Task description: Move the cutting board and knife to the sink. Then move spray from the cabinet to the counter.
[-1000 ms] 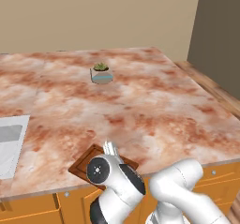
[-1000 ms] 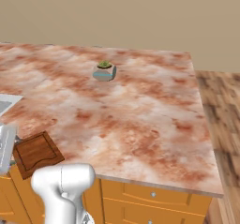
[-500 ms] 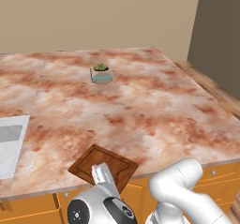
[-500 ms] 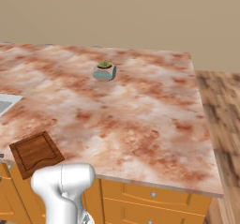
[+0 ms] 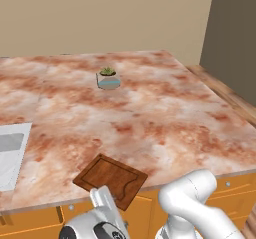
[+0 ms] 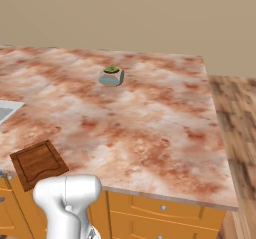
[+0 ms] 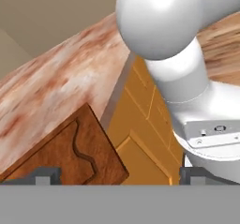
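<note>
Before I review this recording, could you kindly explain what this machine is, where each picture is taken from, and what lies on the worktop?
It is a white robot arm on a driving base in a simulated kitchen. Two cameras ride behind it, left and right; a third sits on its hand. On the marbled counter lie a dark wooden cutting board, overhanging the near edge, and a small potted succulent. The sink is at the left. The gripper, open, holds nothing; it is beside the board.

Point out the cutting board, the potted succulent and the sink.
cutting board [image 5: 111,178]: left base view, middle of its top face.
potted succulent [image 6: 111,76]: right base view, pot's front side.
sink [image 5: 11,155]: left base view, grey basin surface.
</note>
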